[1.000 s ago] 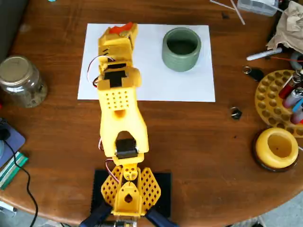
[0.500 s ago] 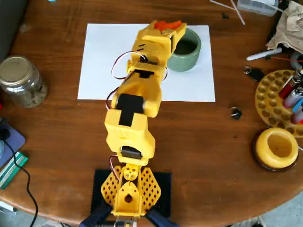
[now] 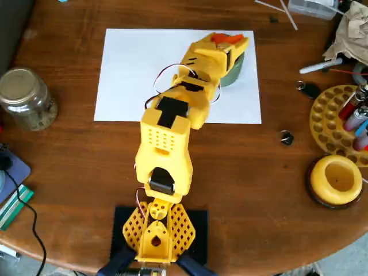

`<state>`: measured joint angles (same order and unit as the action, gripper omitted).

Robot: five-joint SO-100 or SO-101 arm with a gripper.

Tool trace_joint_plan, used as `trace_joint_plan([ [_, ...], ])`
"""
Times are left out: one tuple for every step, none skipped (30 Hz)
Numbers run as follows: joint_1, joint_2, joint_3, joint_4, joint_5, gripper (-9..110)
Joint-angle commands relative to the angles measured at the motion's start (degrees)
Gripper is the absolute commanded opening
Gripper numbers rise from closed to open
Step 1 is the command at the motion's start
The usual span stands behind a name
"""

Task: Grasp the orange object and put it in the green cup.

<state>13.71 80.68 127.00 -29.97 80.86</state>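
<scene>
The round wooden table (image 3: 75, 172) fills the overhead view, its curved edge cutting the lower corners. A white paper sheet (image 3: 138, 69) lies in the upper middle, with bare wood all around it. The yellow arm (image 3: 167, 144) rises from its dark base at the bottom centre and leans toward the upper right, covering the sheet's right half. Clutter stands well clear: a glass jar (image 3: 26, 98) at the left edge, a yellow holder (image 3: 336, 181) and a holed yellow tray (image 3: 333, 118) at the right. The green cup (image 3: 240, 68) sits near the sheet's upper right corner, mostly hidden under the arm's head. The gripper (image 3: 230, 40) is above the cup, its fingers narrow and closed around the orange object (image 3: 225, 38), which shows at the tip.
</scene>
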Motion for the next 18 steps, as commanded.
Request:
trace_joint_plan([
  [-1.58, 0.0, -2.72, -1.14, -0.97, 17],
  [-1.93, 0.0, -2.72, -1.14, -0.97, 19],
  [-2.2, 0.0, -2.72, -1.14, -0.97, 20],
  [-2.46, 0.0, -2.72, -0.97, -1.05, 21],
  [-2.81, 0.0, -2.72, -0.79, -1.05, 24],
  [-3.08, -0.09, -2.64, -0.97, -1.05, 26],
  [-3.34, -0.09, -2.46, -1.14, -1.05, 29],
  [-3.69, -0.18, -2.37, -1.14, -1.05, 30],
  [-3.87, -0.18, -2.29, -1.14, -1.05, 31],
  [-4.04, -0.18, -2.02, -1.14, -1.05, 33],
  [-4.22, -0.18, -1.76, -1.14, -1.05, 34],
  [-4.31, 0.0, -1.49, -1.14, -1.05, 35],
  [-4.31, 0.35, -1.23, -1.14, -1.05, 36],
  [-4.13, 0.7, -0.88, -1.14, -1.05, 37],
  [-3.96, 0.97, -0.62, -1.14, -1.05, 37],
  [-3.87, 1.05, -0.44, -1.23, -1.05, 37],
  [-3.78, 1.05, -0.44, -1.23, -1.05, 37],
  [-3.69, 1.05, -0.44, -1.23, -1.05, 37],
])
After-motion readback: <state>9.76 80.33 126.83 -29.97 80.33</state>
